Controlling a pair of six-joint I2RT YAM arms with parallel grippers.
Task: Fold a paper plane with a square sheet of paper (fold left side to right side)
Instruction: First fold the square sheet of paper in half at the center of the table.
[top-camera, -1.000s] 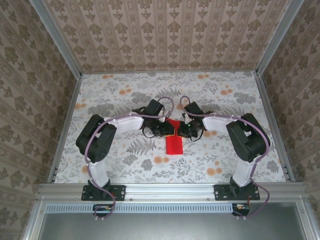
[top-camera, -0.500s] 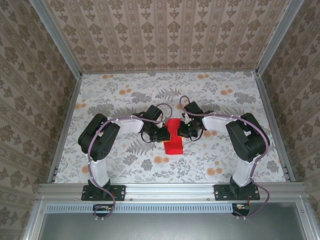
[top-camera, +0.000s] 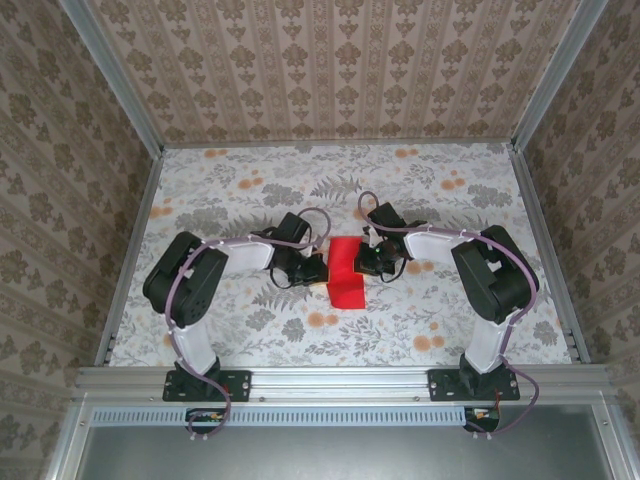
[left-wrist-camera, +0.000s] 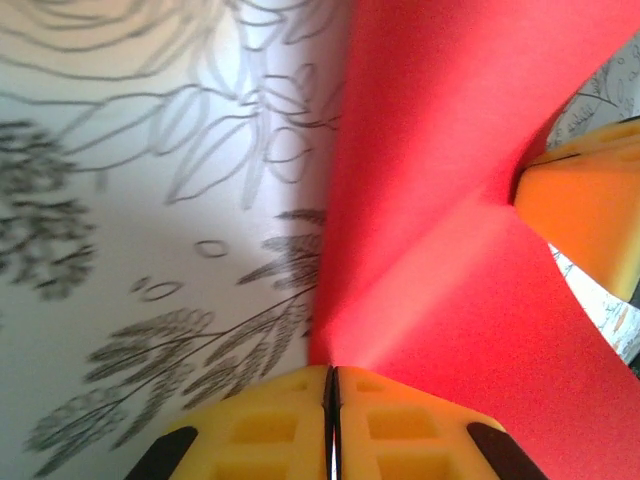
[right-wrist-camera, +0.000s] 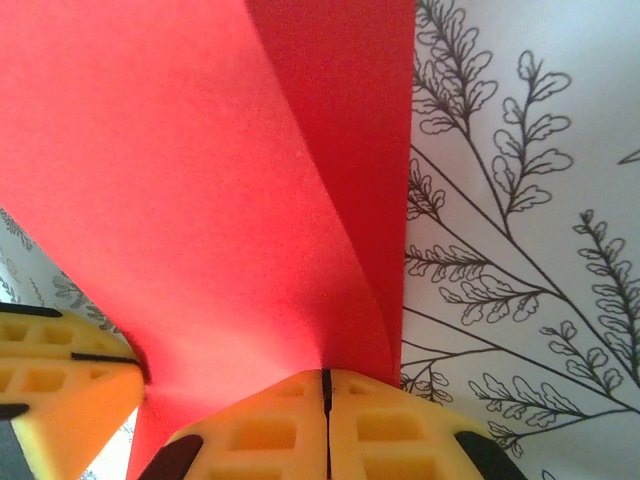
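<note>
The red square sheet of paper (top-camera: 346, 272) lies mid-table, partly lifted and creased between both grippers. My left gripper (top-camera: 318, 272) is at its left edge; in the left wrist view the yellow jaws are closed with the red sheet (left-wrist-camera: 450, 230) rising from the seam, so the left gripper (left-wrist-camera: 332, 372) is shut on it. My right gripper (top-camera: 366, 262) is at the sheet's right edge. Seen from the right wrist, the right gripper (right-wrist-camera: 325, 376) is shut on the curving red sheet (right-wrist-camera: 180, 170). The other gripper's yellow finger (right-wrist-camera: 55, 385) shows at lower left.
The flowered tabletop (top-camera: 250, 200) spreads around the sheet, with orange flower blotches (top-camera: 322, 320) just in front of it. Patterned walls and aluminium rails (top-camera: 135, 235) enclose the table. Both arms bend inward towards the centre.
My left gripper has drawn leftward with the sheet's left edge, and the red paper now looks wider than a second ago. The right gripper has barely moved.
</note>
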